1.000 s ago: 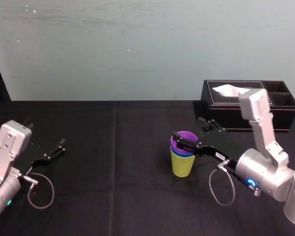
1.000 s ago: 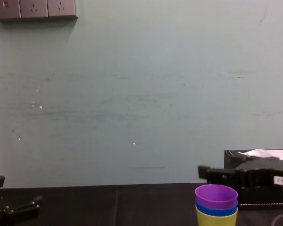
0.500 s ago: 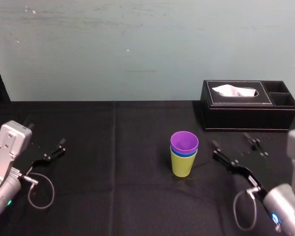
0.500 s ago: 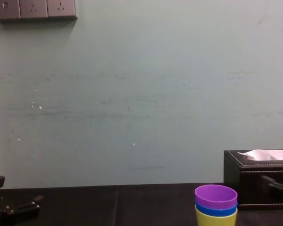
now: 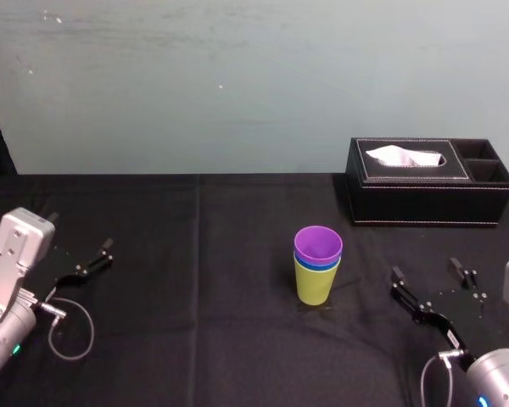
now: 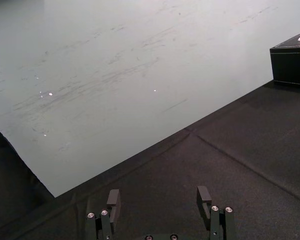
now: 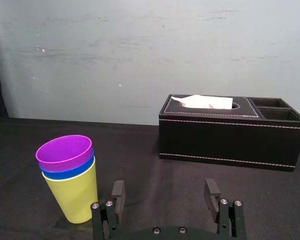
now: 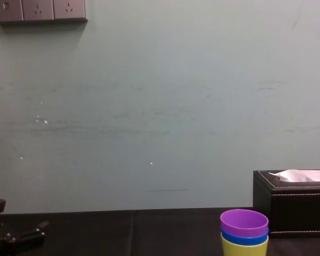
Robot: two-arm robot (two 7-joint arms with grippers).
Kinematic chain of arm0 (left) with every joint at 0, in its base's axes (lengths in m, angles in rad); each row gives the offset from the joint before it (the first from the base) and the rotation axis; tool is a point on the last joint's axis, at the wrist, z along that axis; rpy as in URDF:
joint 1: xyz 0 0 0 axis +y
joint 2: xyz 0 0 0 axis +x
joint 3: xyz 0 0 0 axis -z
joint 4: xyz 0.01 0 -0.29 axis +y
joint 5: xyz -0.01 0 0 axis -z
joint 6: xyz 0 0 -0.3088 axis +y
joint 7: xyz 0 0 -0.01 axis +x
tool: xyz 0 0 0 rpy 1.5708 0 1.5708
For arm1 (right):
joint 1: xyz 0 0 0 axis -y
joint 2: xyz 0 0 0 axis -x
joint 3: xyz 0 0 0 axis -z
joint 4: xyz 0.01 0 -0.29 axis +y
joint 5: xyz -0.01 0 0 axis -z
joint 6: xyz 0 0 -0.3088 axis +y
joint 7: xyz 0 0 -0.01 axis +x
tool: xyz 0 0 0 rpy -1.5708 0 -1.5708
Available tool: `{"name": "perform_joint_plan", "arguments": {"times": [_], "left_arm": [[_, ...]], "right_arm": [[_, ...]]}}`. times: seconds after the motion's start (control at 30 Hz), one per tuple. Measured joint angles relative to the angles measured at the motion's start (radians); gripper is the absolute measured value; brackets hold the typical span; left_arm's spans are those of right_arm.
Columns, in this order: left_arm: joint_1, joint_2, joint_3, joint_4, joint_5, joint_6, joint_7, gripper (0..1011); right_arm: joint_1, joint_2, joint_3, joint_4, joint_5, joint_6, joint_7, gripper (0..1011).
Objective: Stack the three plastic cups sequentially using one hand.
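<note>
The right end effector (image 5: 425,270) sits low over the desk (image 5: 195,331) at the robot's near right, its two black fingers spread wide and holding nothing. Nothing stands between those fingers and the cups, only bare black cloth. Beyond it, toward the wall, the black tissue box (image 5: 424,202) stands along the desk's back edge with a white tissue (image 5: 405,156) poking from its slot. Box and end effector are well apart.

The three cups stand nested in one upright stack near the middle of the desk, to the left of the right end effector and a little farther from the robot. The lime-yellow cup (image 5: 314,288) is at the bottom and the purple cup (image 5: 317,244) on top. The blue cup (image 5: 325,264) shows as only a thin band between them, so how deep it sits is hard to tell. In the right wrist view the stack stands clear of the fingers and off to one side.

The left end effector (image 5: 79,231) rests at the desk's far left, fingers also spread and empty, well away from the cups.

A second ago the right end effector was up at the stack, with a finger reaching across the purple cup's rim. Half a second ago it had drawn clear, and now it lies farther back still. The stack has not shifted, and the left end effector is where it was.
</note>
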Motion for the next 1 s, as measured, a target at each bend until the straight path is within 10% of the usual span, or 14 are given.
{"name": "perform_joint_plan", "arguments": {"times": [1.0], "left_arm": [[0.0,0.0,0.0,0.0,0.0,0.0,0.0,1000]], "right_arm": [[0.003,0.003,-0.003,-0.001,0.007,0.0,0.001,1004]]}}
